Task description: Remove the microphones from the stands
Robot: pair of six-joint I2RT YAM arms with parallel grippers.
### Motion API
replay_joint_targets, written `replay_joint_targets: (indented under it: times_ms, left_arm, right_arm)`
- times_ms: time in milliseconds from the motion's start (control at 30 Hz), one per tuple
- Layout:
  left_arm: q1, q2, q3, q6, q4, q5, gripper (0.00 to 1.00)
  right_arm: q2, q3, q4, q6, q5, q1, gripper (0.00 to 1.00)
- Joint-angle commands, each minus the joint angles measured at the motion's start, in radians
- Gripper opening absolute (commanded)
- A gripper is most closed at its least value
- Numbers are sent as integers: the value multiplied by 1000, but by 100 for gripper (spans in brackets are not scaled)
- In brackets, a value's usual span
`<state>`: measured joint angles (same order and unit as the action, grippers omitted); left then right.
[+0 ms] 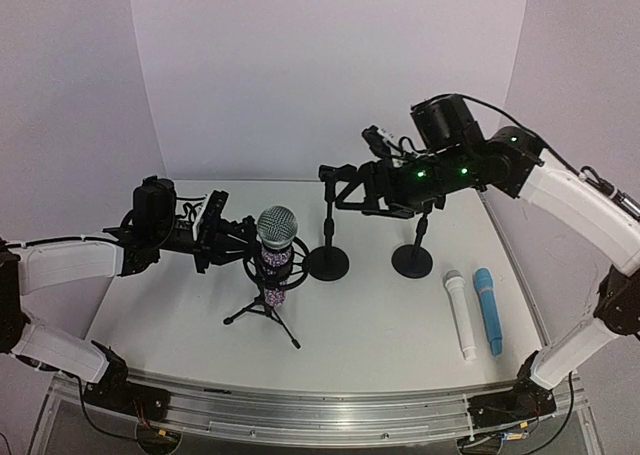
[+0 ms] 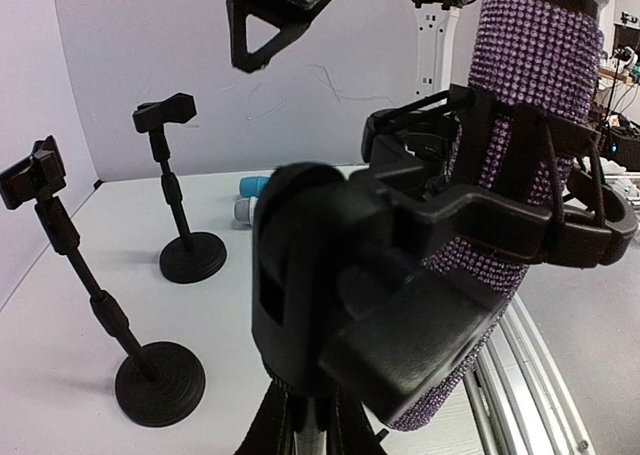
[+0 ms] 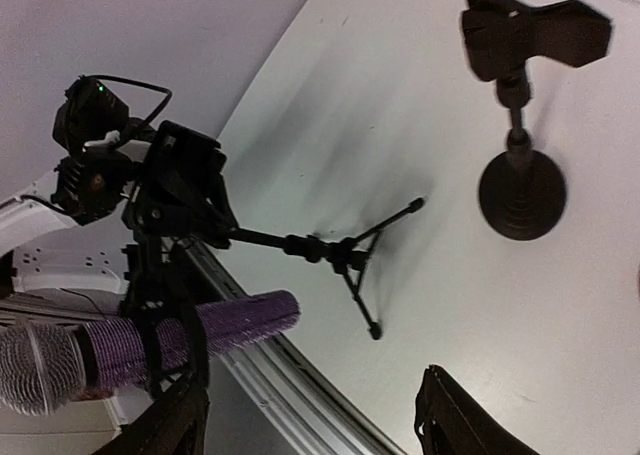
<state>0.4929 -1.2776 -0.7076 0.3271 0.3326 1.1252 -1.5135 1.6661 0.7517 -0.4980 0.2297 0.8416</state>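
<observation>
A purple glitter microphone point(image 1: 277, 237) with a silver mesh head sits upright in a black shock mount on a small tripod stand point(image 1: 265, 310) at the table's left middle. My left gripper point(image 1: 238, 241) is at the mount's left side and looks shut on the stand's neck. In the left wrist view the microphone point(image 2: 530, 105) and mount point(image 2: 500, 215) take up the middle and right, and I cannot make out my own fingers. My right gripper point(image 1: 335, 187) hangs open and empty, above and right of the microphone. In the right wrist view its fingers point(image 3: 450, 425) are spread wide, and the microphone point(image 3: 200, 330) and stand point(image 3: 320, 247) are left of centre.
Two black round-base clip stands point(image 1: 328, 260) point(image 1: 413, 258) stand behind and right of the tripod. A white microphone point(image 1: 461, 315) and a blue one point(image 1: 487, 310) lie at the front right. A metal rail point(image 1: 300, 410) runs along the near edge.
</observation>
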Motion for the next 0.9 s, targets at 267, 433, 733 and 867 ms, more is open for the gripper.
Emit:
replay_joint_targets:
  times_ms: [267, 433, 733, 867]
  left_arm:
    - [5, -29, -32, 63, 56, 83, 0]
    - [5, -61, -61, -17, 19, 81, 0]
    - [4, -62, -51, -54, 36, 19, 0]
    - [4, -73, -64, -55, 31, 22, 0]
  right_arm:
    - [-271, -27, -302, -494, 201, 82, 64]
    - [-372, -12, -367, -594, 288, 82, 60]
    - [-456, -162, -680, -747, 340, 76, 54]
    - [-477, -190, -842, -820, 362, 75, 50]
